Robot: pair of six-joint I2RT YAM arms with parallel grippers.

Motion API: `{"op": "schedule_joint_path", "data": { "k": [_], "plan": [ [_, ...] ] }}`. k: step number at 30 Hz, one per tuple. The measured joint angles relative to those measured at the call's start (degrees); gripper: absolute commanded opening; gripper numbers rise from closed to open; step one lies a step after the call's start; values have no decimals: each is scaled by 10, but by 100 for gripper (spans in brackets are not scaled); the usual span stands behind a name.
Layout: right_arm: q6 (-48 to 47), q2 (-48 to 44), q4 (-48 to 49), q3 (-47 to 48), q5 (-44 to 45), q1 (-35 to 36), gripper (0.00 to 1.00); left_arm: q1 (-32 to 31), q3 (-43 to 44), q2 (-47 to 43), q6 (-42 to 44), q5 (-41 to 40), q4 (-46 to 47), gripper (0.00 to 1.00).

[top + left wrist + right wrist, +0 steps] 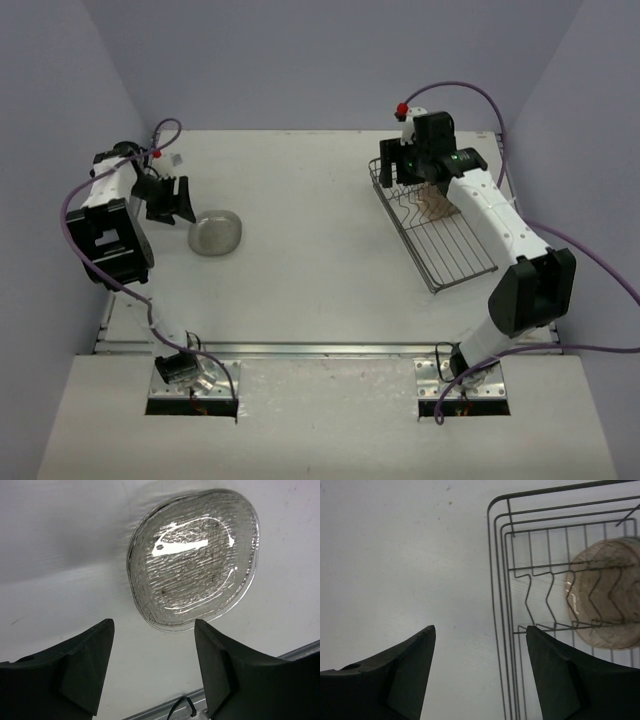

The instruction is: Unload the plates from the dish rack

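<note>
A clear, smoky-grey plate (215, 233) lies flat on the white table at the left. In the left wrist view this plate (195, 555) sits just beyond the fingertips, untouched. My left gripper (183, 203) (152, 625) hovers beside it, open and empty. The dark wire dish rack (455, 255) stands at the right. A brownish translucent plate (435, 205) (607, 595) leans among its prongs. My right gripper (400, 175) (480, 627) hangs open above the rack's far left corner (501, 580), with one finger over the table and the other over the wires, holding nothing.
The table's metal front edge (330, 350) runs along the near side between the arm bases. Purple cables (70, 215) loop off both arms. Lilac walls close in the table at the back and sides.
</note>
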Motion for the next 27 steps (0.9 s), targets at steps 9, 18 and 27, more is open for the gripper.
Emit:
{"op": "schedule_joint_path", "data": {
  "k": [9,18,27],
  "plan": [
    [-176,66,33,78,201,-38,51,-1,1,-164,-13,4,53,68],
    [-287,212,53,125,281,-111,49,-24,-16,-246,-5,-17,76,69],
    [-315,242,58,146,285,-113,47,-28,-24,-247,-4,-19,76,69]
  ]
}}
